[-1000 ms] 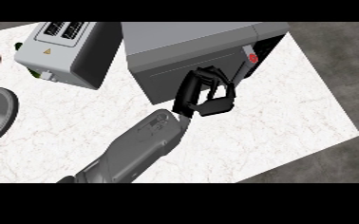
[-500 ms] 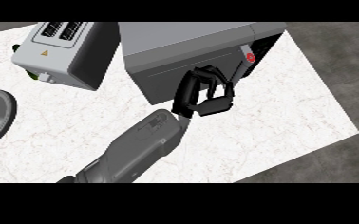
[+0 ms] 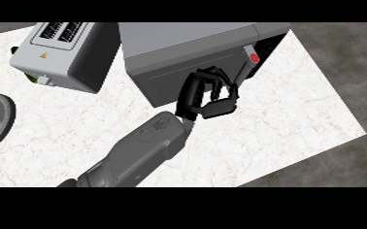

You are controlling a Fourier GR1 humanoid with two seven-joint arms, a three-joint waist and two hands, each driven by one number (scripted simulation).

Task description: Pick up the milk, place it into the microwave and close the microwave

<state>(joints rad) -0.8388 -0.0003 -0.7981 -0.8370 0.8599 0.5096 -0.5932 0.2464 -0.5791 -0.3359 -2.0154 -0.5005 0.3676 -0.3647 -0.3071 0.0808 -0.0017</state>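
White counter (image 3: 287,121) holds a microwave (image 3: 179,41) at its far edge. The left hand (image 3: 209,96), fingers bent round nothing seen, touches the door (image 3: 168,75), likely to shut it.

Microwave (image 3: 186,43): one, bearing one red button (image 3: 253,58). Toaster (image 3: 61,53): one, two slots. Dark round item (image 3: 4,116), mostly cut off: one. Black hand (image 3: 192,94): one. Grey forearm (image 3: 136,150): one. Counter (image 3: 287,116): one.

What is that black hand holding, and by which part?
Nothing, as far as can be seen: the left hand has its fingers curled empty against the front of the microwave, gripping no part of it.
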